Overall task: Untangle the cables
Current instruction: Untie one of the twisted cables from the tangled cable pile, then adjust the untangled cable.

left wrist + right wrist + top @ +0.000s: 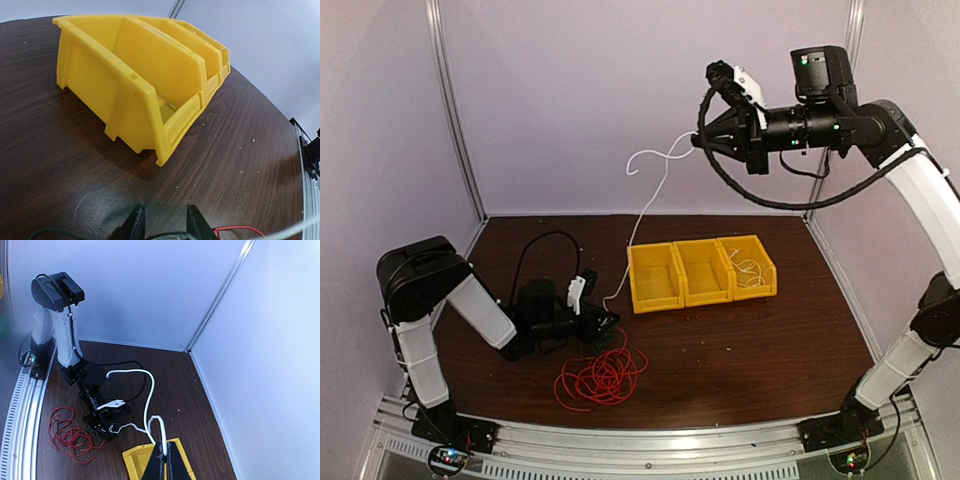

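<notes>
Clamped on white cable (130, 371) at right gripper (162, 454); narrow at left gripper (165, 223), grip unclear. Pin red cable (602, 378) beside fingertips (136, 224); lift slowly.

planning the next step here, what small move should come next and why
Probably raise the right claw a little higher. It is shut on the white cable, whose lower end lies on the table by the left claw and the red cable loops; extra lift might draw it clear.

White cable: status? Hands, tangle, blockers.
Right hand raised, shut on thin white cable. Cable trails down to left hand, grip unclear. Looped red cable piled beside it. Yellow plastic bins close by.
</notes>
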`<state>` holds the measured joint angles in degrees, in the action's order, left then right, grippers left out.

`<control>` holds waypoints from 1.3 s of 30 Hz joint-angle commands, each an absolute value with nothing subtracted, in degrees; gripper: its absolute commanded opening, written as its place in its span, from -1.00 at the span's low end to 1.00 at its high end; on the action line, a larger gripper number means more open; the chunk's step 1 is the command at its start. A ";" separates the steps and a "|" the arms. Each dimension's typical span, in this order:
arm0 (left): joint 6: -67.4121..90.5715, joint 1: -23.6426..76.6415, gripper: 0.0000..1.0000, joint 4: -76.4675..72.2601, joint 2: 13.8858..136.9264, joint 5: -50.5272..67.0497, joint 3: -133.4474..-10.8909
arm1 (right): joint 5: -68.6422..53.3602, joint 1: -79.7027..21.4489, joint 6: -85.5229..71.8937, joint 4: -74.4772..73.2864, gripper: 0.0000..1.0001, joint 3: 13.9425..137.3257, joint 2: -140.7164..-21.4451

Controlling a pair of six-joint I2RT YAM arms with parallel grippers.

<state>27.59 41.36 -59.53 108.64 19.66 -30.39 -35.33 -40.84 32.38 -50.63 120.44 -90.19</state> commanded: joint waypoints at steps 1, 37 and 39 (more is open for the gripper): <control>29.80 41.57 -0.43 -61.75 109.49 17.52 -31.03 | -38.41 -36.12 32.03 -51.45 -1.00 122.25 -87.17; 22.40 41.57 0.40 -21.01 88.17 11.08 -44.93 | -40.47 -15.73 26.79 -42.58 -1.00 109.08 -84.49; 21.03 41.57 0.42 -19.87 86.93 11.57 -45.80 | -40.33 -14.05 25.44 -40.50 -1.00 107.40 -84.76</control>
<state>24.23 41.36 -22.90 89.71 12.36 -43.35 -40.29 -16.75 28.49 -46.02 110.00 -83.79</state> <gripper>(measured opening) 0.702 0.006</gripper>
